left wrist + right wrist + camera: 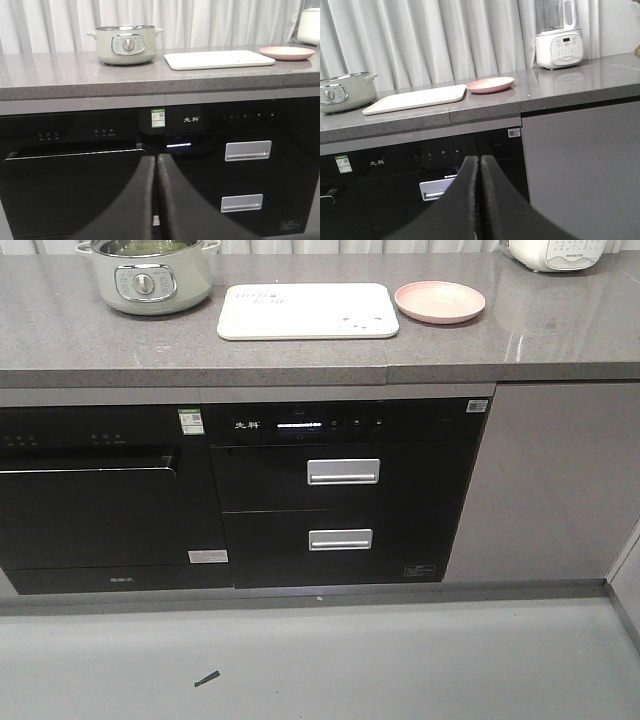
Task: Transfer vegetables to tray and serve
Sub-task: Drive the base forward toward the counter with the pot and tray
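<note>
The cream-white tray (307,310) lies flat on the grey counter, between a pale green pot and a pink plate; it also shows in the left wrist view (219,59) and the right wrist view (415,98). Green leaves (152,246) show inside the pot (148,275); the single lettuce leaf cannot be made out. My left gripper (156,159) is shut and empty, low in front of the black cabinet. My right gripper (479,159) is shut and empty, also below counter height. Neither arm shows in the front view.
A pink round plate (439,300) sits right of the tray. A white appliance (558,44) stands at the counter's far right. Below the counter are a black oven (100,500) and black drawers with silver handles (343,471). Curtains hang behind.
</note>
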